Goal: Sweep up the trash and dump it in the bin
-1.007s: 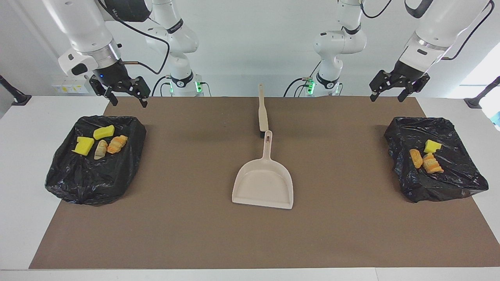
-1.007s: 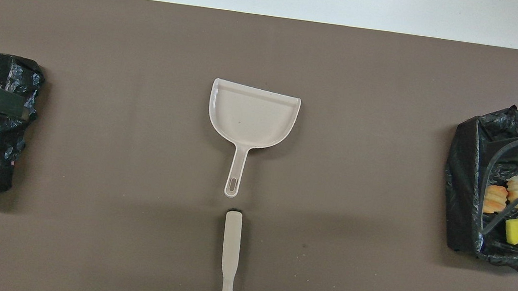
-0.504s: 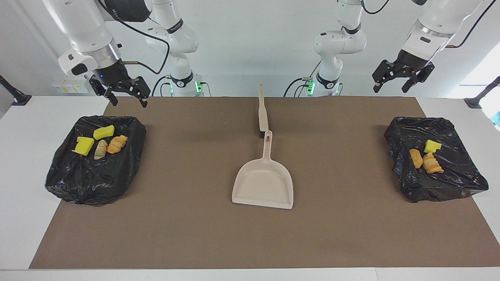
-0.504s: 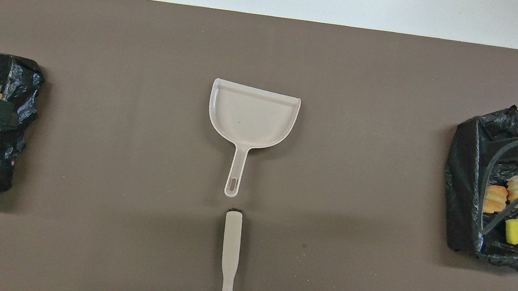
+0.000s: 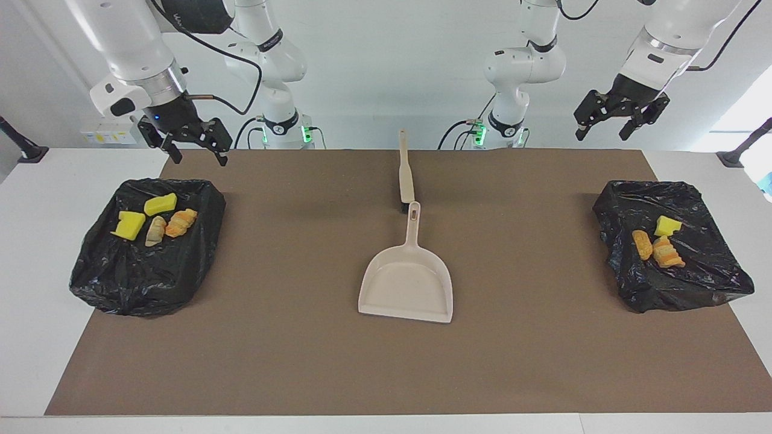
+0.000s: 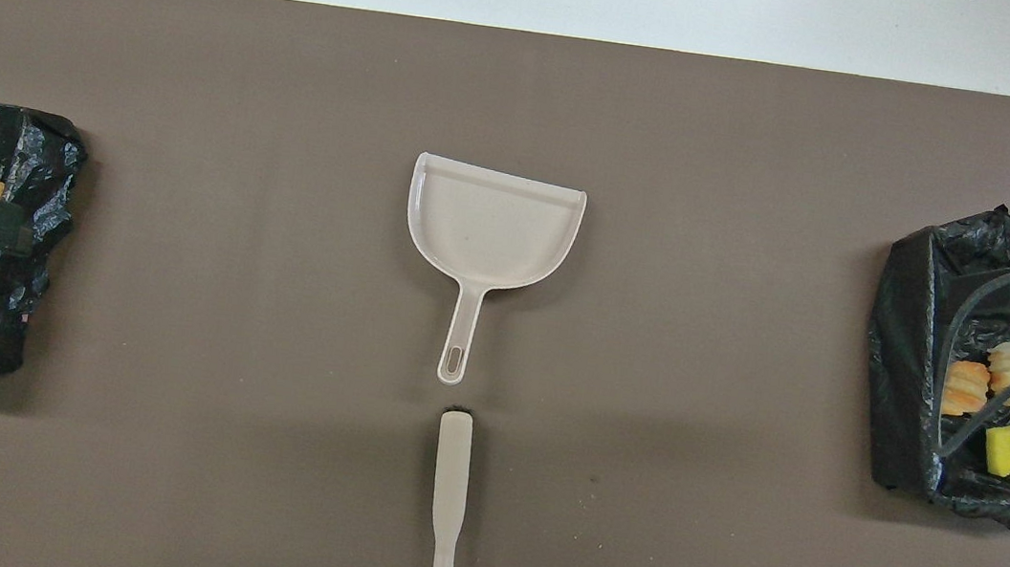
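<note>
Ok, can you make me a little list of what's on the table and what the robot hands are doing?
dustpan: empty dustpan in the middle of the brown mat
brush: brush nearer to the robots than the dustpan, in line with its handle
bin toward right arm's end: black bag with four bits of trash
bin toward left arm's end: black bag with three bits
left end effector: open, empty, up in the air
right end effector: open, empty, up in the air
</note>
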